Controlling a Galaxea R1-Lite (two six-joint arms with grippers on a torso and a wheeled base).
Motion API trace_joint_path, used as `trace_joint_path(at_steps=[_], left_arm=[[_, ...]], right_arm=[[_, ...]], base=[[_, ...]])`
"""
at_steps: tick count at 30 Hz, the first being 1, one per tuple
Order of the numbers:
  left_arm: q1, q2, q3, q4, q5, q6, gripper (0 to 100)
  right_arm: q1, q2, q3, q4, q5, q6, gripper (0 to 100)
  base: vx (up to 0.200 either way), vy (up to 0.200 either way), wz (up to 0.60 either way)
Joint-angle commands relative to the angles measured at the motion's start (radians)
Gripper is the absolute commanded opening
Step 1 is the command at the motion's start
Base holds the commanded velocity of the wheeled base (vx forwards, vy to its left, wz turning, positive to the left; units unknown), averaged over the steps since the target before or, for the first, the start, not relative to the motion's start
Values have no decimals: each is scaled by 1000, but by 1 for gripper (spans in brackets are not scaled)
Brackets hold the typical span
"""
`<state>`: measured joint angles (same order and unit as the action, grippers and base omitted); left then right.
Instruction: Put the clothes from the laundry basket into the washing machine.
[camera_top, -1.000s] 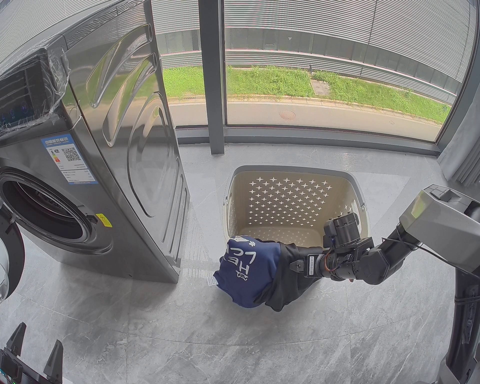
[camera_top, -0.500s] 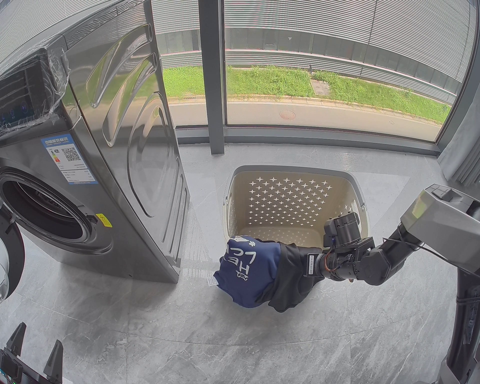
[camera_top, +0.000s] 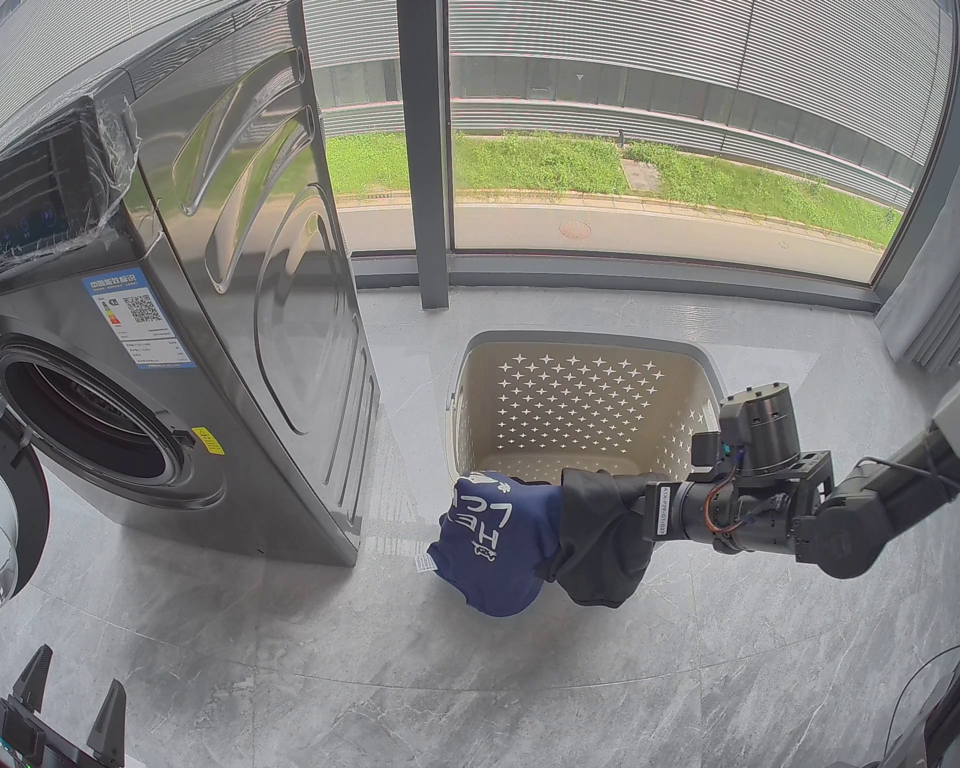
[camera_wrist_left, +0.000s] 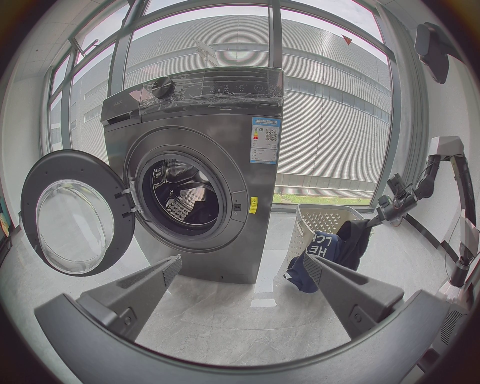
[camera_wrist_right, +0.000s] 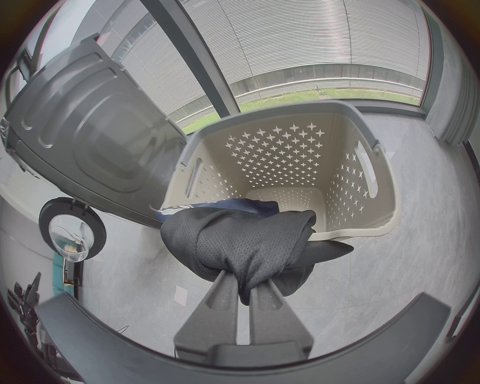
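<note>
The washing machine (camera_top: 250, 300) stands just left of the laundry basket (camera_top: 590, 340), its round door (camera_wrist_left: 75, 212) swung wide. The right gripper (camera_wrist_right: 244, 292) is clamped tight on a black mesh garment (camera_top: 600, 545) at the basket's near rim, and a navy shirt (camera_top: 495, 540) hangs over that rim, touching the garment. Bare floor lies between basket and door. The left gripper (camera_wrist_left: 241, 260) is low, spread wide and holding nothing.

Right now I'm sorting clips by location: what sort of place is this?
Probably a laundry corner beside a big window: a front-loading washer with its door open, a basket on the floor, clothes at its rim.
</note>
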<state>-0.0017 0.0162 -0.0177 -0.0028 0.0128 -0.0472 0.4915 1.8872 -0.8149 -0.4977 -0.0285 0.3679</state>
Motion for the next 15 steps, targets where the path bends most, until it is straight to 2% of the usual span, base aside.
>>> trace_joint_path(at_steps=[1, 7, 11, 15], left_arm=[[0, -12, 18, 0, 1, 0, 100], [0, -12, 18, 0, 0, 0, 100], [0, -12, 18, 0, 1, 0, 100], [0, -12, 18, 0, 0, 0, 100]], right_arm=[[36, -178, 60, -1, -4, 0, 0], [53, -339, 123, 1, 6, 0, 0], [93, -461, 194, -1, 58, 5, 0], [96, -545, 226, -1, 75, 2, 0]], base=[[0, 0, 0], [0, 0, 0], [0, 0, 0], [0, 0, 0]])
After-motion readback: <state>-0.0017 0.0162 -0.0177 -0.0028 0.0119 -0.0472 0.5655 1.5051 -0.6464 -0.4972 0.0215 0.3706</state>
